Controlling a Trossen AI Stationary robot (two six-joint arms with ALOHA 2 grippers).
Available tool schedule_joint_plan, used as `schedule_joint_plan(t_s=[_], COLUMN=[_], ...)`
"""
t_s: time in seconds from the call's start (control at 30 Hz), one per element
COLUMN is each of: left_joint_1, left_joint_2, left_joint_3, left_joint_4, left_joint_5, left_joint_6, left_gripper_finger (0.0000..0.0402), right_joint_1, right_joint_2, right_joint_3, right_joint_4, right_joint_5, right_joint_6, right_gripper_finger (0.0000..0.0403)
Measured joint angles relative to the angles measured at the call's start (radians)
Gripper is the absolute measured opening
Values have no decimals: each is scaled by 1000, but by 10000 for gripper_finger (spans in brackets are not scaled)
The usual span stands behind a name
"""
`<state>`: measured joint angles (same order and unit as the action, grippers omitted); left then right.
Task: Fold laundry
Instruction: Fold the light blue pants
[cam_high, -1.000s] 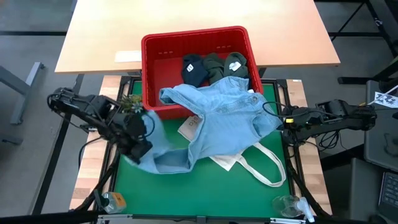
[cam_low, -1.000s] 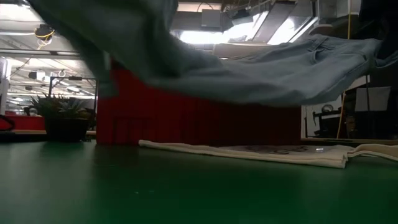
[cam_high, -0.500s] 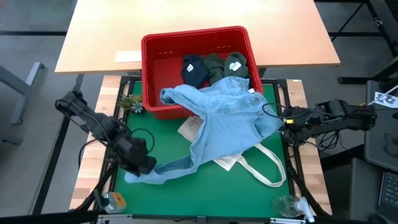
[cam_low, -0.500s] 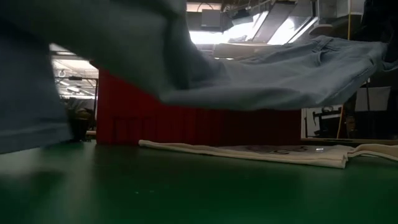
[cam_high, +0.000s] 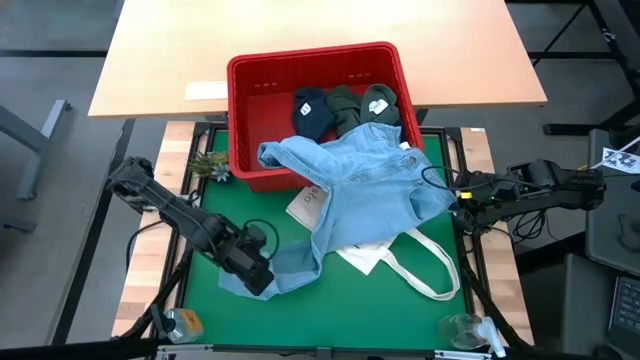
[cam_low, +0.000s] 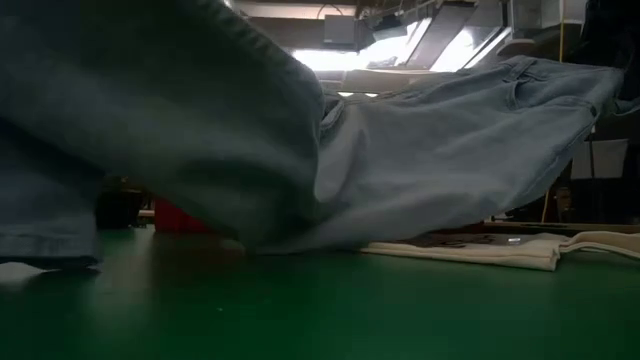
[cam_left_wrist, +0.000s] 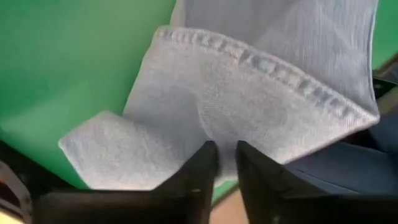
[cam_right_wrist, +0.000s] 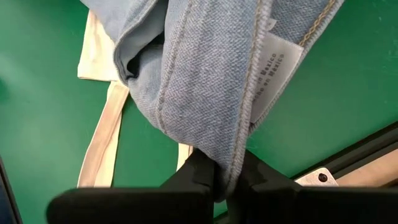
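Light blue denim jeans stretch from the red basket's front across the green mat. My left gripper is above the mat's near left, opening to let go of a leg's end. My right gripper at the mat's right edge is shut on the waist end. In the low view the jeans sag from high on the right toward the mat near the middle. Navy and olive garments lie in the basket. My left gripper's two fingers are parting over the denim of the leg's end, a little behind the stitched hem. The fingers point down from above. The cloth around them is still up off the mat; one layer or several, I cannot tell. My right gripper pinches a folded, seamed edge of the waist end between its two fingers, beside the white label. The fingers slant down from the table's right. The denim there is lifted clear of the mat and runs off toward the table's left.
The red slotted basket stands at the mat's far edge, a small plant to its left. A white tote bag lies flat partly under the jeans, handles toward the near right. Small clear objects sit at the near corners.
My left gripper has gone down and toward the table's near edge and right, turning as it went, and is now letting go of the leg's end. That leg, first held up at the left, has sunk but its end is still up off the mat. The waist end stays up.
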<state>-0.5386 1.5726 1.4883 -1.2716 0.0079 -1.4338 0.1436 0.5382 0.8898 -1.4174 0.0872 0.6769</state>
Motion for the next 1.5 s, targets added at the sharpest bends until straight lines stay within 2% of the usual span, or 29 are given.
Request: schedule_joint_plan(t_s=[0.17,0.27,0.37,0.6,0.77,0.9,1.07,1.2,1.37,1.5], left_joint_1=[27,40,51,41,33,33,33,32,36,42], left_joint_2=[43,45,43,35,29,27,27,27,32,46], left_joint_3=[0,0,0,0,0,0,0,0,0,-1], left_joint_4=[0,-2,-64,-309,-259,-183,0,124,137,138], left_joint_5=[11,8,-2,51,41,-5,-41,-133,-276,-280], left_joint_6=[165,282,338,285,291,299,388,471,527,528], left_gripper_finger=[137,158,164,153,141,128,115,109,109,109], right_joint_1=[0,0,0,0,0,0,0,0,0,0], right_joint_2=[0,0,0,0,0,0,0,0,0,0], right_joint_3=[0,0,0,0,0,0,0,0,0,0], right_joint_4=[0,0,0,1,1,1,1,1,1,1], right_joint_5=[0,0,0,-1,-1,-1,0,0,0,1], right_joint_6=[0,-1,-1,-1,-1,-1,-2,-2,-1,-1], right_gripper_finger=[16,16,16,16,16,16,16,16,16,16])
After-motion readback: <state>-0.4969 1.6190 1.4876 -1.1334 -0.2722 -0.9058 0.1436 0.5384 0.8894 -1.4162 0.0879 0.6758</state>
